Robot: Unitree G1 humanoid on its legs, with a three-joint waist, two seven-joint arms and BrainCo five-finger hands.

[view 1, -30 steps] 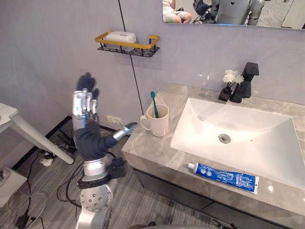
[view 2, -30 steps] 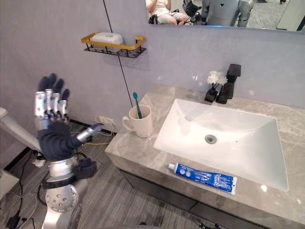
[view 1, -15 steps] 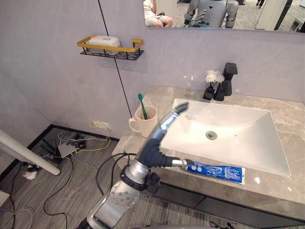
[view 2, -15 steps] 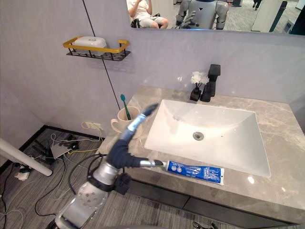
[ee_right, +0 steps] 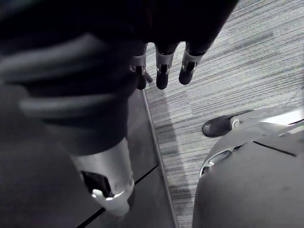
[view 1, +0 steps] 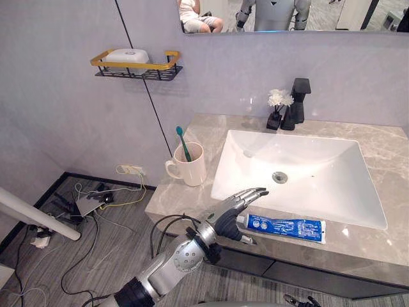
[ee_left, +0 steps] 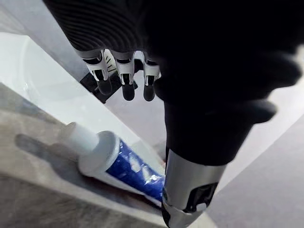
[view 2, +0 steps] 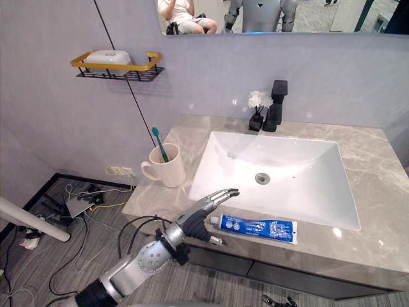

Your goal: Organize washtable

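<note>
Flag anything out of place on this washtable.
The toothpaste tube lies on the front edge of the countertop before the sink, apart from the mug holding the toothbrush. The left robot hand sits open by its cap end.

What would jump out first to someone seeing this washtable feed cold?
The left hand, fingers straight, hovers at the counter's front edge beside the cap end of the blue toothpaste tube, which lies flat in front of the white sink. Next, the cream mug holding a green toothbrush stands left of the sink. The right hand hangs open above the floor.
</note>
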